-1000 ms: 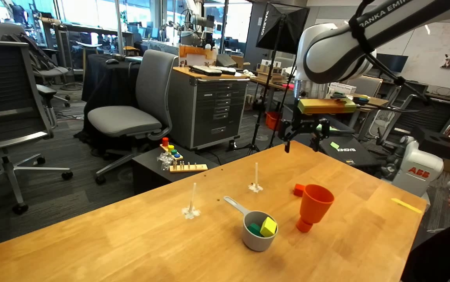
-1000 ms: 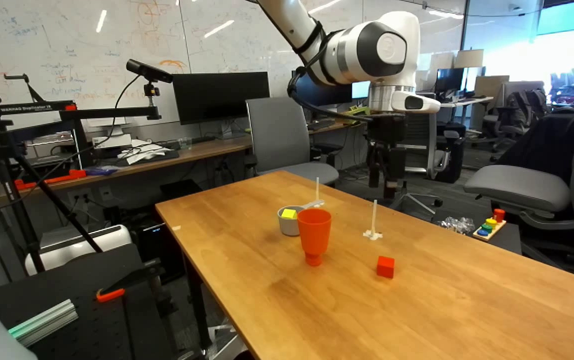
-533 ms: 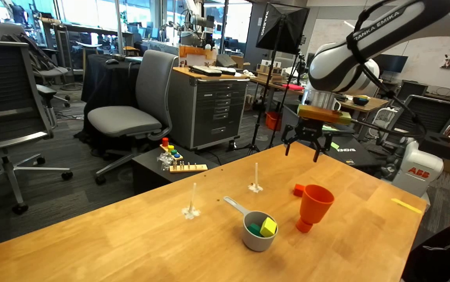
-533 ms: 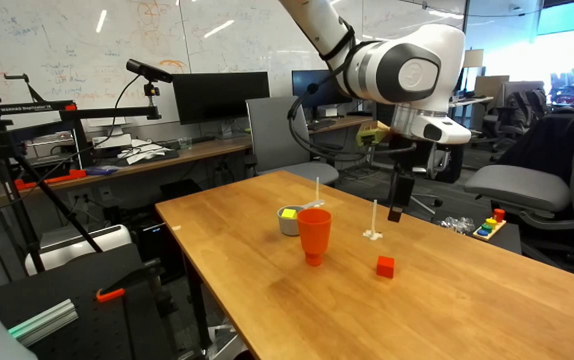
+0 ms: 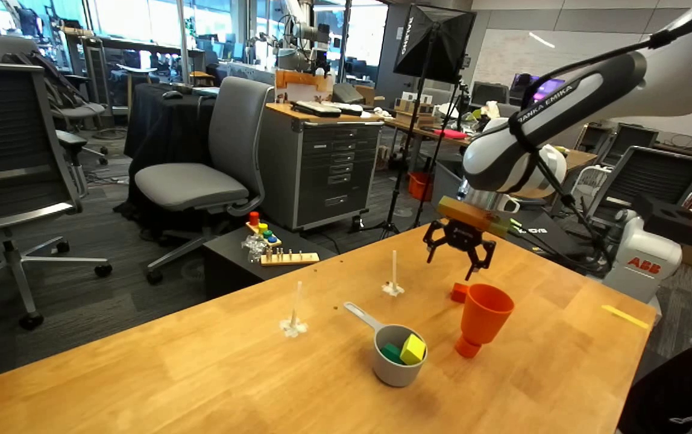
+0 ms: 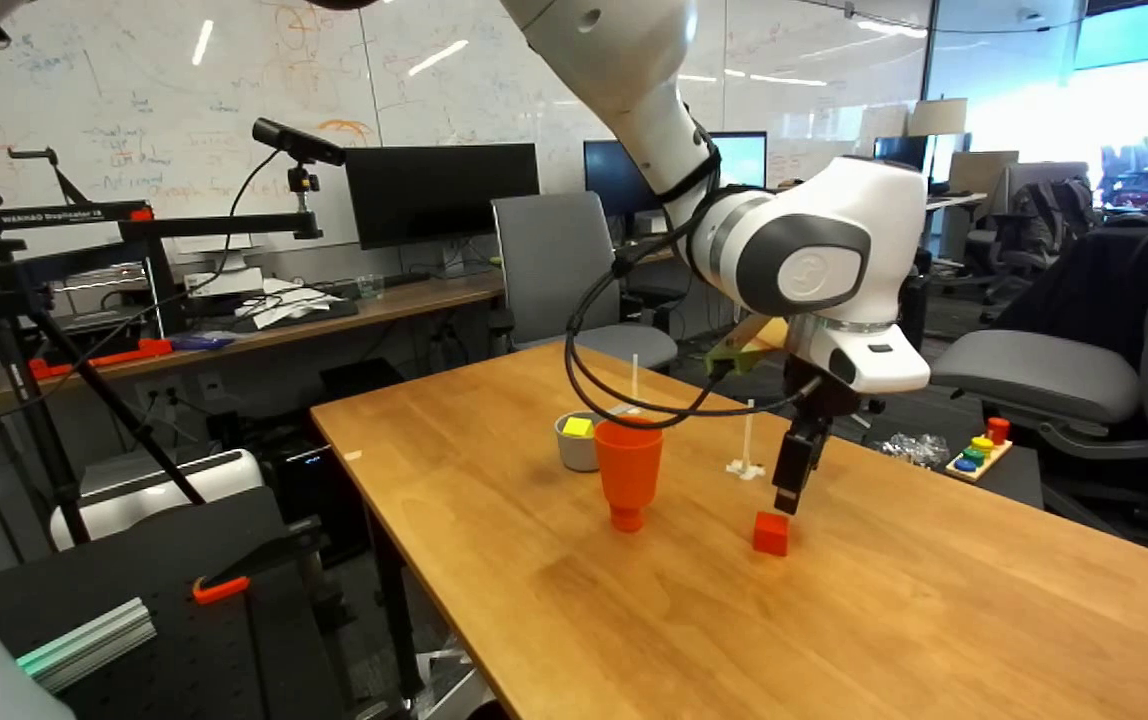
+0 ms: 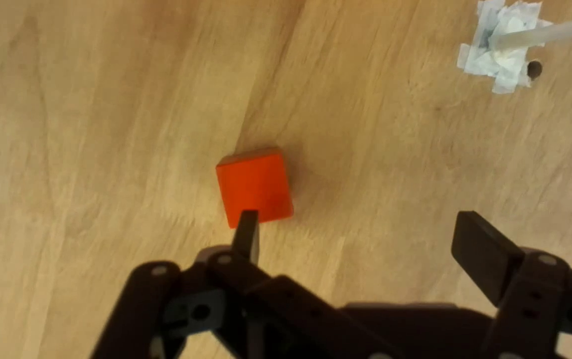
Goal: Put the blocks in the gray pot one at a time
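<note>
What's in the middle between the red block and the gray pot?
Only wooden tabletop lies between the red block and the gray pot, as an exterior view shows; the red-orange cup stands off to the side.

White-and-black robot arm (image 5: 611, 90) slanting down from the upper right of an exterior view, wrist (image 6: 869, 360) leaning off vertical, gripper (image 5: 449, 269) hanging downward, two dark fingers (image 7: 485, 257) standing wide apart in wrist view.

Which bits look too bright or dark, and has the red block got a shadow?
In both exterior views, the windows glare nearly white in places and light shines off the whiteboard; in the wrist view, the gripper looks dark, and the red block has a soft shadow on its right.
</note>
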Controlling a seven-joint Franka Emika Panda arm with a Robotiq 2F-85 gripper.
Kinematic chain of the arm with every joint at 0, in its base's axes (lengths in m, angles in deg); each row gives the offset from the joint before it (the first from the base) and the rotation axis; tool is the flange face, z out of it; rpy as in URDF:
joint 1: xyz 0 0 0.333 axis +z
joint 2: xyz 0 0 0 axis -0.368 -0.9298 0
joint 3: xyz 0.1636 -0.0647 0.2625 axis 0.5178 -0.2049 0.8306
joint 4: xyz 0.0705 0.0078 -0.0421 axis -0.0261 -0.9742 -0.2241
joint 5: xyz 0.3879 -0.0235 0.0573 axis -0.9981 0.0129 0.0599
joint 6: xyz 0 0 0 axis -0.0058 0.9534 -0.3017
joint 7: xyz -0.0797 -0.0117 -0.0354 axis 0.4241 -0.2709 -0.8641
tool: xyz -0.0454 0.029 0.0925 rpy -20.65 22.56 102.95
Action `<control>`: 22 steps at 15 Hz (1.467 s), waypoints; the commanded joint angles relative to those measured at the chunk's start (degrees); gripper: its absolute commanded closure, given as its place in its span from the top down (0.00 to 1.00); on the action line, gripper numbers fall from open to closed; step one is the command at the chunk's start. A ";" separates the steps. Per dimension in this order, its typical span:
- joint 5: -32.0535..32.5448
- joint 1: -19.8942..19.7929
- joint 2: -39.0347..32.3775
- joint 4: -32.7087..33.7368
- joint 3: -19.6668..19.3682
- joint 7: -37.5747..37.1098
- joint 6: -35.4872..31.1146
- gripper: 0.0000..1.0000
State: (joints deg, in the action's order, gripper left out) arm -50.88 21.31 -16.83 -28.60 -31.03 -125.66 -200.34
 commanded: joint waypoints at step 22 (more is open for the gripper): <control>0.98 1.53 4.60 -9.54 0.96 -9.20 3.89 1.00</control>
State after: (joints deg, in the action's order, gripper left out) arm -50.20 23.11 -15.80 -33.96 -30.69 -134.47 -196.79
